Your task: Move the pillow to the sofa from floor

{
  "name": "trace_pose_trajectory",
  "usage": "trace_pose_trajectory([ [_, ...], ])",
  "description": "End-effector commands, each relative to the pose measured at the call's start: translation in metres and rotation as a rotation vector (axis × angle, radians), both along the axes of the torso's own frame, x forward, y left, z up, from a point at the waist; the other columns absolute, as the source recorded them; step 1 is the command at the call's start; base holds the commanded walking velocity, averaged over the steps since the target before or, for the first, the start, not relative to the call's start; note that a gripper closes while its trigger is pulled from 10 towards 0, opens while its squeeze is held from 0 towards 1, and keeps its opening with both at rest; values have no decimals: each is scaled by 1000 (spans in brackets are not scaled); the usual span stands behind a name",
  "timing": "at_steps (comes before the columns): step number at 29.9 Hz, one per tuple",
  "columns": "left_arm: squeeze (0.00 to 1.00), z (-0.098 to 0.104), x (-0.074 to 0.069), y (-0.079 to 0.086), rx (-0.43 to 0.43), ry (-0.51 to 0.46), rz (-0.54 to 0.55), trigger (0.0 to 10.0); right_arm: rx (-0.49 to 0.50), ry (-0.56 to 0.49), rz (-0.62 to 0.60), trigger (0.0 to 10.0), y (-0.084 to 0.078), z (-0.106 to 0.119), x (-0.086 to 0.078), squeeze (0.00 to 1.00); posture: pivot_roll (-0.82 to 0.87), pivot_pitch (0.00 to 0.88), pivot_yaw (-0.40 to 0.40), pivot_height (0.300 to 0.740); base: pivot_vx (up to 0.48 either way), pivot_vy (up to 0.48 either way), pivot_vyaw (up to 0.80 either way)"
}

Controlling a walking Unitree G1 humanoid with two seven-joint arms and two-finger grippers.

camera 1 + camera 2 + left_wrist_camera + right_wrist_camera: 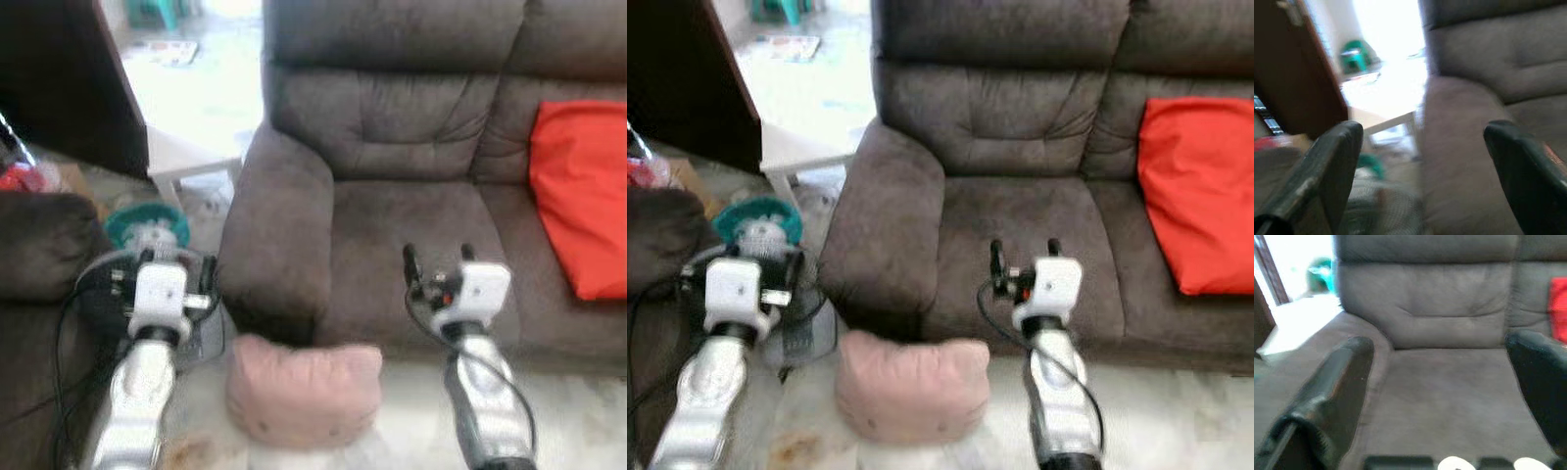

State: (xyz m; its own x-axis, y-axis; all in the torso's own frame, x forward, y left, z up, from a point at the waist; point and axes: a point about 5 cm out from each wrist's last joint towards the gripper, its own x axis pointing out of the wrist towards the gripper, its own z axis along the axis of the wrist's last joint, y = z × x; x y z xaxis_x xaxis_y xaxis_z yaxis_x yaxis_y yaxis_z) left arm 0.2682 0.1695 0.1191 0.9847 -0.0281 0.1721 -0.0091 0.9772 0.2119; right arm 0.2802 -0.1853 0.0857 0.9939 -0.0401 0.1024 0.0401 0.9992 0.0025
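Note:
A pale pink pillow (304, 392) lies on the light floor, against the front of the grey-brown sofa (411, 215) near its left armrest (279, 215). My right gripper (439, 258) hovers open over the front of the sofa seat, to the right of the pillow and above it. The right wrist view looks between wide-spread fingers (1337, 387) at the bare seat cushion. My left gripper (163, 266) is open too, held left of the armrest and the pillow. Nothing sits between either pair of fingers.
A red cushion (583, 191) rests on the sofa's right seat. A floor fan with cables stands left of the armrest. A white low table (191, 157), a dark cabinet (69, 78) and a dark armchair (39, 245) crowd the left side.

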Motion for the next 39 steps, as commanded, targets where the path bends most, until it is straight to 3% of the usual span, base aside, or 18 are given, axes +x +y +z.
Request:
trace_pose_trajectory([
  [1, 0, 1, -1, 10, 21, 2, 29, 10000, 3, -19, 29, 10000, 9, 6, 4, 0, 128, 92, -32, 740, 292, 0, 0],
  [39, 0, -1, -1, 13, 12, 16, 65, 10000, -2, 4, 38, 10000, 10, 3, 5, 0, 137, 112, -36, 740, 15, 25, 0],
])
